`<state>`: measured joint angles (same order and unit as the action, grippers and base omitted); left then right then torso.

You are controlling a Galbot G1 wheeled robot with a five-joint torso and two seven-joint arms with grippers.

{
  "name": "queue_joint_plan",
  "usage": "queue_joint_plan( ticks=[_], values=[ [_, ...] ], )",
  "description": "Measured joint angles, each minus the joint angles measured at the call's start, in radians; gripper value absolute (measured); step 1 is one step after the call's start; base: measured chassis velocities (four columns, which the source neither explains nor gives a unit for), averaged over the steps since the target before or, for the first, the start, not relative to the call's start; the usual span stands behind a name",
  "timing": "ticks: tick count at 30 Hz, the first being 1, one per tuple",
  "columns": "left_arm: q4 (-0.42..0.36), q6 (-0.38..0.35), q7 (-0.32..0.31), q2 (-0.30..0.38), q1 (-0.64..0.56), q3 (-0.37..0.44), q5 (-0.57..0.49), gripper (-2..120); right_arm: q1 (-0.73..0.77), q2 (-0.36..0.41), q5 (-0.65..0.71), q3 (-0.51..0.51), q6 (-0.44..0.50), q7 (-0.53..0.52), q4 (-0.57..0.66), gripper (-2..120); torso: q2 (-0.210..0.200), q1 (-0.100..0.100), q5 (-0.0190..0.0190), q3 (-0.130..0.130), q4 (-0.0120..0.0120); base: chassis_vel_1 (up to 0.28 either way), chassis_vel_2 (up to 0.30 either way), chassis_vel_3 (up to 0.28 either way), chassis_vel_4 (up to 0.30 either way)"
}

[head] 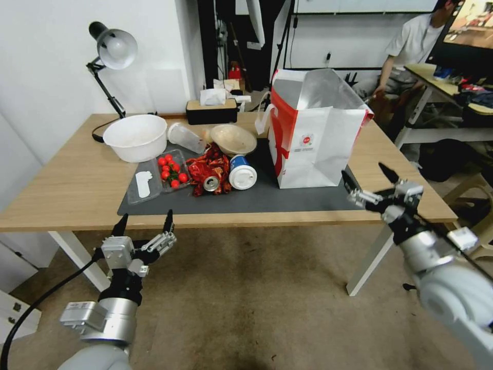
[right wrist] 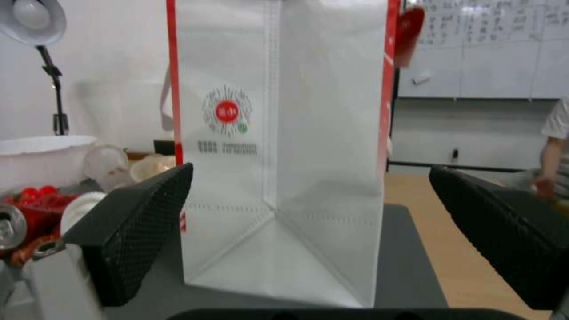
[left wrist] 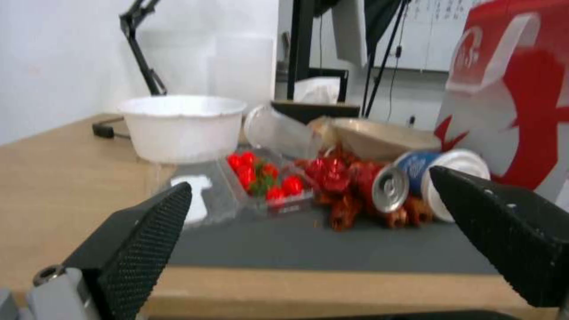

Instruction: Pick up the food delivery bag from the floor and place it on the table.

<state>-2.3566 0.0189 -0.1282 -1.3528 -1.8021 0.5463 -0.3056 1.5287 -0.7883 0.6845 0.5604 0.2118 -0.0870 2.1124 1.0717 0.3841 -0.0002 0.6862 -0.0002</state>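
I see the boxy white-and-red food delivery bag (head: 313,134) upright on the dark grey mat (head: 267,198) of the light-wood table (head: 67,180). Near the table's front edge, my right gripper (head: 370,180) is before the bag and my left gripper (head: 145,222) above the grey-brown floor (head: 246,298), both spread wide, grasping nothing.

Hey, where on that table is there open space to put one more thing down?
Bare wood on the table left of the dark mat and white bowl, plus a strip right of the food delivery bag. Crowded between bowl and bag: tomatoes, red wrapper, cups.
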Motion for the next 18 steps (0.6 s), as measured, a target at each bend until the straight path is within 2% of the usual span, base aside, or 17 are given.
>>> queue_joint_plan(
  ticks=[3,4,5,7,8,11,13,18],
  values=[
    [0.021,0.005,0.001,-0.004,0.002,-0.009,0.004,100,0.024,-0.037,-0.028,-0.006,0.004,-0.004,-0.002,100,0.000,0.000,-0.0001,0.000,0.0002,0.000,0.000,0.000,0.000],
    [0.048,0.010,0.001,-0.007,0.007,-0.018,0.008,100,0.045,-0.076,-0.058,-0.015,0.009,-0.003,-0.009,100,0.000,0.000,0.0001,0.000,0.0000,0.000,0.000,0.000,0.000],
    [0.048,0.010,0.001,-0.007,0.007,-0.018,0.008,100,0.045,-0.076,-0.058,-0.015,0.009,-0.003,-0.009,100,0.000,0.000,0.0001,0.000,0.0000,0.000,0.000,0.000,0.000],
    [0.078,0.012,0.001,-0.010,0.014,-0.024,0.009,100,0.068,-0.130,-0.091,-0.029,0.013,0.010,-0.027,100,0.000,0.000,0.0000,0.000,-0.0001,0.000,0.000,0.000,0.000],
    [0.078,0.012,0.001,-0.010,0.014,-0.024,0.009,100,0.068,-0.130,-0.091,-0.029,0.013,0.010,-0.027,100,0.000,0.000,0.0000,0.000,-0.0001,0.000,0.000,0.000,0.000],
    [0.105,0.014,0.001,-0.003,0.025,-0.031,0.008,100,0.102,-0.205,-0.121,-0.039,0.014,0.029,-0.049,100,0.000,0.000,0.0001,0.000,0.0002,0.000,0.000,0.000,0.000],
    [0.112,0.016,0.001,-0.001,0.027,-0.032,0.008,100,0.113,-0.222,-0.135,-0.042,0.014,0.031,-0.051,100,0.000,0.000,0.0001,0.000,-0.0005,0.000,0.000,0.000,0.000],
    [0.122,0.021,0.001,0.001,0.030,-0.029,0.007,100,0.139,-0.254,-0.155,-0.055,0.007,0.035,-0.049,100,0.000,0.000,0.0000,0.000,0.0002,0.000,0.000,0.000,0.000]
  ],
)
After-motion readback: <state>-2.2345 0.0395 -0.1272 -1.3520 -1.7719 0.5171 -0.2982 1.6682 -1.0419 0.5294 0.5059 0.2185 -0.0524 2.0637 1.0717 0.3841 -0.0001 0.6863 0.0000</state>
